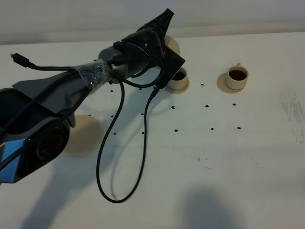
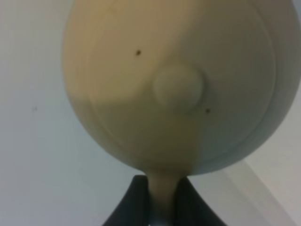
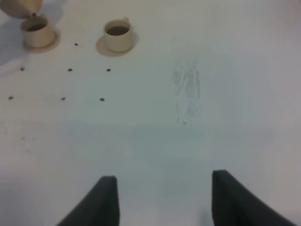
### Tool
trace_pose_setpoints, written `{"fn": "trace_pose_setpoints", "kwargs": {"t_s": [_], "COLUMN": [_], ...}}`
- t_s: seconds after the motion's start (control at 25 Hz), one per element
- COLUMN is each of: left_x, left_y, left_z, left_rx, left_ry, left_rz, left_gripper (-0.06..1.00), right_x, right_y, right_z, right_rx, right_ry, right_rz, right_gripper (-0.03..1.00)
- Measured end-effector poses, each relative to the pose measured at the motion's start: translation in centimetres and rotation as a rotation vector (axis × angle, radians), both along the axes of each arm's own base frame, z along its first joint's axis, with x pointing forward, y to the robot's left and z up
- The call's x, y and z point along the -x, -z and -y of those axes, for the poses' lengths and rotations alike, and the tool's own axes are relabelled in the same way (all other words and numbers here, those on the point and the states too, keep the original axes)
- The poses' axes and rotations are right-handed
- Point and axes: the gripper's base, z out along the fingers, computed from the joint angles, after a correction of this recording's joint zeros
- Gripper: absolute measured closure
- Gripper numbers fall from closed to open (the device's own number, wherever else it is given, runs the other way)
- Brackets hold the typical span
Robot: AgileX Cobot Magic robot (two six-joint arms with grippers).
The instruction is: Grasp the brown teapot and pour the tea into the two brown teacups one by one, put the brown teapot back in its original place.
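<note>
- The teapot (image 2: 169, 89) is held by its handle in the closed left gripper (image 2: 164, 200), lifted and tipped over the nearer cup (image 1: 178, 79).
- Dark tea is seen in that cup and in the farther cup (image 1: 237, 77), so pouring is judged nearly finished.
- The large saucer (image 1: 83, 133) lies bare on the tabletop (image 1: 214, 167); the return of the teapot is left.
- The right gripper (image 3: 162, 200) is parked open, holding nothing.
</note>
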Motion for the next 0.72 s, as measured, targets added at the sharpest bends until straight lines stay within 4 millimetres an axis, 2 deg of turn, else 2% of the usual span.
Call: {"fn": "trace_pose_setpoints", "kwargs": {"t_s": [0.48,0.72], "left_x": [2.0,4.6], "left_y": [-1.3,-3.7], "left_z": [-1.3,-2.1], "left_rx": [0.145,0.398], "left_ry": [-0.257,-0.602], "left_rz": [-0.213,-0.378], "left_gripper": [0.86,0.86], "right_x": [0.0,0.0], "right_y": [0.0,0.0], "right_z": [0.0,0.0], "right_rx": [0.0,0.0], "right_ry": [0.0,0.0], "right_rz": [0.0,0.0], "right_gripper": [0.53,0.53]}}
